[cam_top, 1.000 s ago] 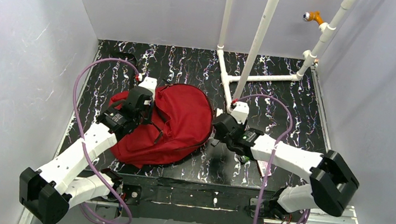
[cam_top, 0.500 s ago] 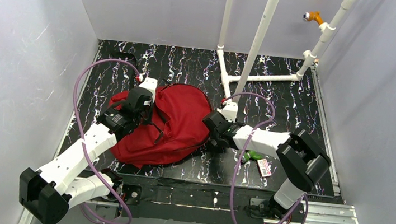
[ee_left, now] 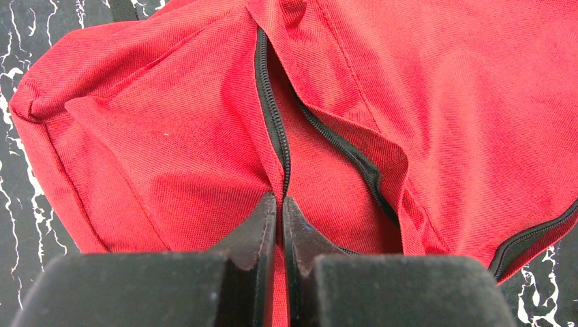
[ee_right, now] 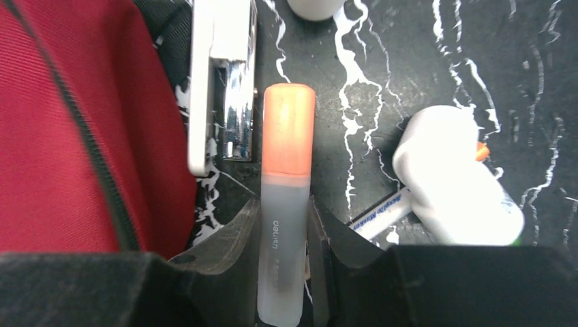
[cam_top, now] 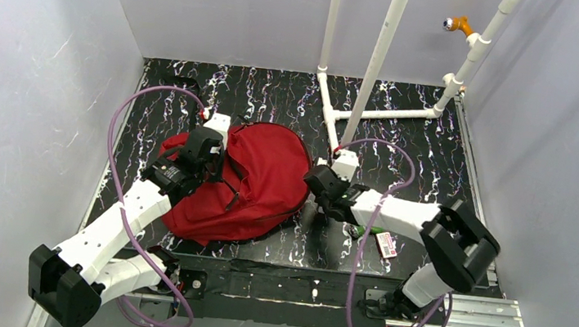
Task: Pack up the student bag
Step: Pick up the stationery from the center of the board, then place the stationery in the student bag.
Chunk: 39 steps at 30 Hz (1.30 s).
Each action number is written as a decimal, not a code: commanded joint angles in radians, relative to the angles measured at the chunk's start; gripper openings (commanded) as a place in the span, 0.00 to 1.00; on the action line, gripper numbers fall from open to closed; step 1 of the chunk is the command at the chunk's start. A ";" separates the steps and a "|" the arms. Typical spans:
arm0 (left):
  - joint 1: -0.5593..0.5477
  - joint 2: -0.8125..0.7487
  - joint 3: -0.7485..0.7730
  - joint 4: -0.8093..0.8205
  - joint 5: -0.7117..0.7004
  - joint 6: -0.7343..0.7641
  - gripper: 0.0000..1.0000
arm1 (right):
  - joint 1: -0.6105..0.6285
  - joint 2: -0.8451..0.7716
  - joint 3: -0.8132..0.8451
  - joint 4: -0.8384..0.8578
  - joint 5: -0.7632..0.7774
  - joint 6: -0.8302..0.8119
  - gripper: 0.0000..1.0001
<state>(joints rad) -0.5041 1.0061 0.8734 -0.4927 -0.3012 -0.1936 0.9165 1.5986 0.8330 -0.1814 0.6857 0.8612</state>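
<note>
Student bag point(cam_top: 255, 180): lies flat, left of centre on the table, zipper parted. Nothing visible inside from the left wrist view, so packing looks barely begun.

Left gripper point(ee_left: 279, 204): jaws pinched together on the red cloth at the zipper edge, seemingly holding the mouth open.

Right gripper point(ee_right: 283, 221): just right of the bag, jaws narrow and against both sides of a highlighter point(ee_right: 288, 129), which points away, orange cap outward. Cannot tell if it is off the surface.

Left to pack, by my reading: the highlighter, a white bottle point(ee_right: 453, 180), a pen point(ee_right: 378, 214), a white and chrome item point(ee_right: 211, 82).

Table point(cam_top: 427, 159): black with white marbling. White pipe frame point(cam_top: 380, 59) at the back. Plain pale walls point(cam_top: 26, 59).
</note>
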 commanded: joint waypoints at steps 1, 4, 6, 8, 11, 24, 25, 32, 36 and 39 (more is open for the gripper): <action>0.009 -0.013 0.006 0.019 0.001 0.011 0.00 | -0.002 -0.155 -0.031 0.060 0.080 0.007 0.11; 0.008 -0.019 0.003 0.016 -0.004 0.010 0.00 | -0.002 -0.220 -0.055 0.067 0.094 -0.005 0.01; 0.008 -0.026 0.001 0.017 -0.006 0.008 0.00 | -0.002 -0.257 -0.086 0.127 0.058 -0.079 0.01; 0.008 -0.030 0.001 0.017 -0.007 0.006 0.00 | -0.004 -0.291 -0.121 0.227 -0.016 -0.170 0.01; 0.009 -0.034 -0.001 0.017 -0.007 0.004 0.00 | -0.007 -0.348 -0.153 0.337 -0.188 -0.276 0.01; 0.010 -0.055 -0.005 0.017 -0.006 -0.001 0.00 | 0.035 0.075 0.344 0.494 -1.143 -0.258 0.01; 0.010 -0.060 -0.007 0.018 -0.008 0.000 0.00 | 0.036 0.120 0.393 0.475 -1.163 -0.236 0.01; 0.011 -0.076 -0.011 0.020 -0.013 0.002 0.00 | 0.035 0.297 0.586 0.295 -1.116 -0.164 0.01; 0.010 -0.091 -0.019 0.022 -0.019 -0.001 0.00 | 0.033 0.295 0.538 0.334 -1.074 -0.104 0.01; 0.011 -0.096 -0.019 0.022 -0.031 -0.002 0.00 | 0.033 0.282 0.476 0.393 -1.076 -0.067 0.01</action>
<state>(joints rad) -0.4988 0.9512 0.8574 -0.4938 -0.2974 -0.1947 0.9436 1.9018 1.3674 0.1616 -0.3820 0.7250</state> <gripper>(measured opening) 0.022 0.351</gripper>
